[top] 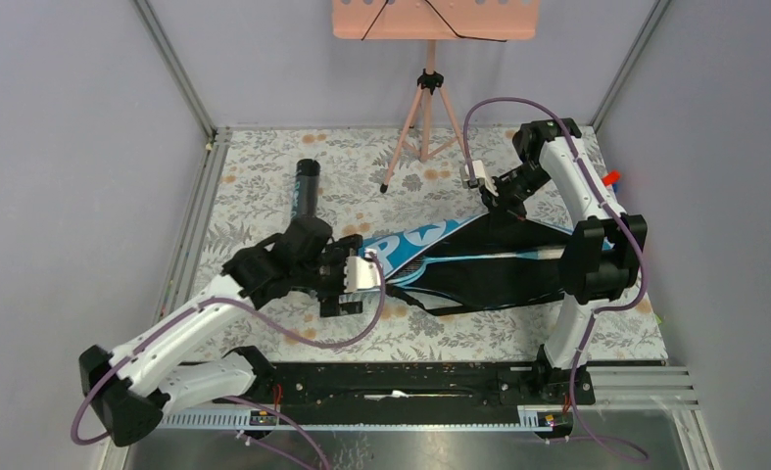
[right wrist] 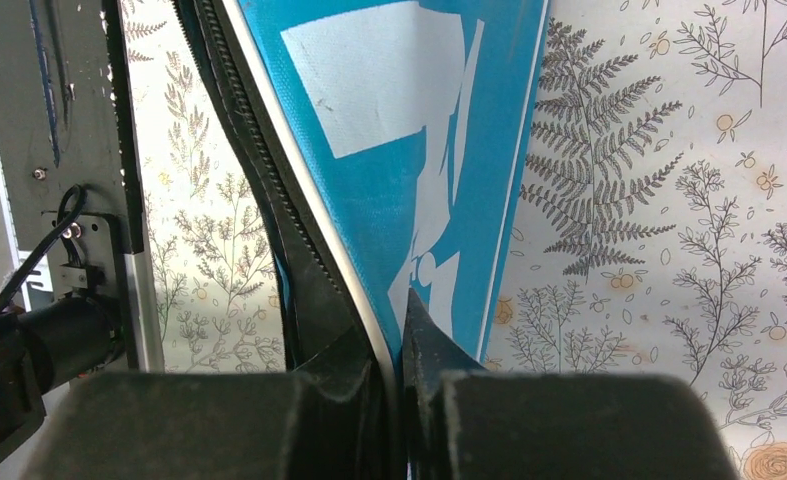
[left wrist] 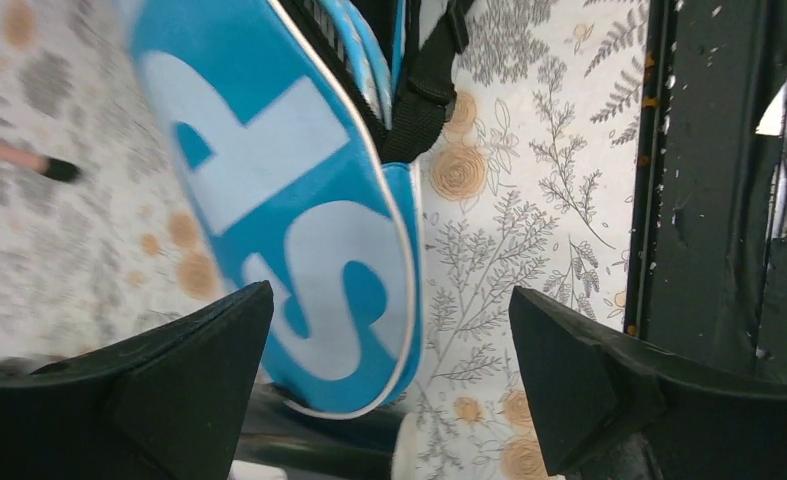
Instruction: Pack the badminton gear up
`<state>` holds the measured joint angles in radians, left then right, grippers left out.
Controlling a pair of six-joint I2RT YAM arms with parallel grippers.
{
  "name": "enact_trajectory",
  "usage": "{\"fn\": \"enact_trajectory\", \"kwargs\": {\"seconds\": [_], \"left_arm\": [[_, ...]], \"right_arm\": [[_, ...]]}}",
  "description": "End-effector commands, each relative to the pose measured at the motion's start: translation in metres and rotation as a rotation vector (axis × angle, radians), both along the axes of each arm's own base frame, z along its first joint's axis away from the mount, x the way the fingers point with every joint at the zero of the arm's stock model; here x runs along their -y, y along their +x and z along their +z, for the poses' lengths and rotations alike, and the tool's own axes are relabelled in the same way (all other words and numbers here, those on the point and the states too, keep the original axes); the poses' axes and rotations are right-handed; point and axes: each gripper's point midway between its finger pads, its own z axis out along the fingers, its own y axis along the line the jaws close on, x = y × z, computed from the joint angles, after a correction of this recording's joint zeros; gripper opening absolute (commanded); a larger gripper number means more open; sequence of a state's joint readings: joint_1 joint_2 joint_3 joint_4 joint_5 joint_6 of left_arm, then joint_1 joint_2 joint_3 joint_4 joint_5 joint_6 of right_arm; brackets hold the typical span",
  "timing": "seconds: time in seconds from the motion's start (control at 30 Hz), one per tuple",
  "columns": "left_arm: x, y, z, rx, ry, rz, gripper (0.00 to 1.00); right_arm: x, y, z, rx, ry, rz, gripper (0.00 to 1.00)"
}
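The blue bag lettered SPORT (top: 406, 245) lies across the middle of the table, its black inside open toward the near side. A white racket handle (top: 540, 253) and a light-blue rim line show inside it. My left gripper (top: 366, 276) is open at the bag's left end. In the left wrist view the lettered end (left wrist: 269, 180) sits between the spread jaws of the gripper (left wrist: 387, 300), apart from both. My right gripper (top: 487, 193) is shut on the bag's far edge, pinching the white piping (right wrist: 401, 320). The black tube (top: 306, 186) is at the back left. No shuttlecocks show.
The pink tripod stand (top: 425, 108) stands at the back centre, one foot near the bag (left wrist: 19, 158). A black rail (top: 401, 377) runs along the near edge, also seen in the left wrist view (left wrist: 709, 200). Metal frame posts and grey walls enclose the table.
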<state>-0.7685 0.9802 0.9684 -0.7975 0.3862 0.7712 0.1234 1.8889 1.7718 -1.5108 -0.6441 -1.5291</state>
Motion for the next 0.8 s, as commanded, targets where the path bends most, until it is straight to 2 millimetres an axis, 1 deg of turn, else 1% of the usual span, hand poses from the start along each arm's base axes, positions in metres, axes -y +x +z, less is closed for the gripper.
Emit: {"fn": "enact_trajectory", "kwargs": {"seconds": [0.0,0.03,0.07,0.1,0.13,0.23,0.33,0.47,0.5,0.53,0.6,0.67,0.73,0.77], "left_arm": [[0.007,0.021,-0.033,-0.053,0.019,0.126,0.99],[0.007,0.022,-0.036,-0.038,0.018,0.122,0.99],[0.007,0.029,-0.038,0.005,0.004,0.137,0.99],[0.002,0.034,-0.05,0.053,0.008,0.154,0.99],[0.0,0.044,-0.054,0.115,0.005,0.17,0.99],[-0.004,0.066,-0.058,0.159,0.032,0.244,0.98],[-0.009,0.087,-0.065,0.243,0.067,0.259,0.98],[-0.008,0.102,-0.072,0.281,0.077,0.233,0.94],[-0.007,0.105,-0.073,0.282,0.07,0.226,0.89],[-0.007,0.108,-0.076,0.284,0.069,0.217,0.81],[-0.007,0.112,-0.079,0.291,0.081,0.204,0.56],[-0.007,0.114,-0.08,0.291,0.079,0.206,0.37],[-0.006,0.114,-0.08,0.289,0.077,0.2,0.25],[-0.006,0.113,-0.079,0.283,0.074,0.195,0.17]], "right_arm": [[-0.009,-0.036,0.033,-0.145,0.056,-0.045,0.0],[-0.009,-0.036,0.032,-0.149,0.057,-0.046,0.0],[-0.009,-0.036,0.032,-0.149,0.059,-0.046,0.0],[-0.01,-0.036,0.032,-0.151,0.063,-0.046,0.0],[-0.01,-0.036,0.032,-0.151,0.064,-0.045,0.0],[-0.009,-0.036,0.032,-0.154,0.055,-0.047,0.0],[-0.008,-0.036,0.032,-0.151,0.053,-0.048,0.0],[-0.007,-0.038,0.033,-0.147,0.045,-0.044,0.0],[-0.007,-0.038,0.032,-0.147,0.043,-0.044,0.0],[-0.006,-0.037,0.032,-0.147,0.04,-0.044,0.0],[-0.005,-0.037,0.031,-0.151,0.03,-0.049,0.0],[-0.004,-0.036,0.031,-0.152,0.027,-0.05,0.0],[-0.005,-0.036,0.032,-0.15,0.029,-0.053,0.07],[-0.005,-0.036,0.032,-0.15,0.027,-0.054,0.07]]}}
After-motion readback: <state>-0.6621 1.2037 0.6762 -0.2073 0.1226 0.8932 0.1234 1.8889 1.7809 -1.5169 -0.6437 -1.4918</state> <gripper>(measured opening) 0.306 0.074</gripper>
